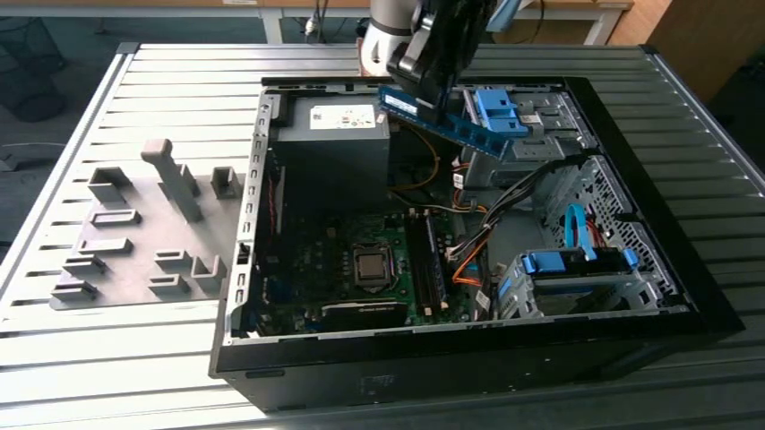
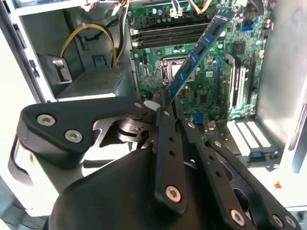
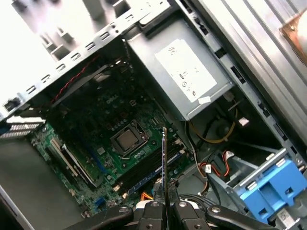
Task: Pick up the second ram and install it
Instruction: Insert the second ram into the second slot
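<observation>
Second ram: the second ram (image 2: pixel 196 52), a long, thin, flat blue-green circuit-board stick with dark chips, is held near its middle. It juts out past the fingertips, tilted and in the air.
End effector: the black, linkage-fingered gripper (image 3: pixel 164 203) is drawn together on the stick's middle. In the first wrist view the board runs edge-on straight out from between the fingers.
Step in hand: the carry, as I judge it. The stick hangs over the open black metal computer case (image 1: pixel 478 333) and is not seated.
Memory slots: the long black memory slots (image 2: pixel 168 36) on the green motherboard (image 1: pixel 358 269) lie beyond the stick, well apart from the gripper.
Next move calls for: probably levelling the stick's long edge parallel over a free slot, then pressing evenly.
Near the gripper: the grey power supply box (image 1: pixel 335 134) sits beside and below it. A bright blue plastic drive-bay latch (image 1: pixel 496 112) is near the stick's far end.
Hard to make out: which slot is free, whether its end clips stand open, and the stick's notch. The arm is cut off above the gripper in the exterior view.
</observation>
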Available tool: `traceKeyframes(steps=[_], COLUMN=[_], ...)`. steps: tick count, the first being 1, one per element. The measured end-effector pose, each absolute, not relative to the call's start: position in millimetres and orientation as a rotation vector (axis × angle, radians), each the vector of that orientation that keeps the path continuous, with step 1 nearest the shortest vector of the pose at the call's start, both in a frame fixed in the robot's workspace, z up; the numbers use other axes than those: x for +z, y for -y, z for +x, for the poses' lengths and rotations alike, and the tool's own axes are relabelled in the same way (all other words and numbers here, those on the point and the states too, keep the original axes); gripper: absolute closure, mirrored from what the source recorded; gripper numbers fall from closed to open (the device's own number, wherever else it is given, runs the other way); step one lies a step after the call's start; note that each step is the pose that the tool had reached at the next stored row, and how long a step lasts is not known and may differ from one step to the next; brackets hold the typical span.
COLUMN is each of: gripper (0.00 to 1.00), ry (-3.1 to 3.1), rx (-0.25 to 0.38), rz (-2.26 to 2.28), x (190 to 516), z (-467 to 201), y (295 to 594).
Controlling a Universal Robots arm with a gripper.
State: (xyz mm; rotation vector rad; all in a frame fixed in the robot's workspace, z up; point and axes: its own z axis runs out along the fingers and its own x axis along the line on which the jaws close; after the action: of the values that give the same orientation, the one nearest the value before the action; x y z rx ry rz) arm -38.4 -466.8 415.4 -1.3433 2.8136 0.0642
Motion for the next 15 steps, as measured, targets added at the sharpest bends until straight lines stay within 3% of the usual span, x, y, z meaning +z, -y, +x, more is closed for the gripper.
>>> traceKeyframes(steps=[15], gripper=[0.86], ry=[-2.965], rx=[0.058], rz=[-0.946], x=[413.1], z=[-38.4], y=[466.8])
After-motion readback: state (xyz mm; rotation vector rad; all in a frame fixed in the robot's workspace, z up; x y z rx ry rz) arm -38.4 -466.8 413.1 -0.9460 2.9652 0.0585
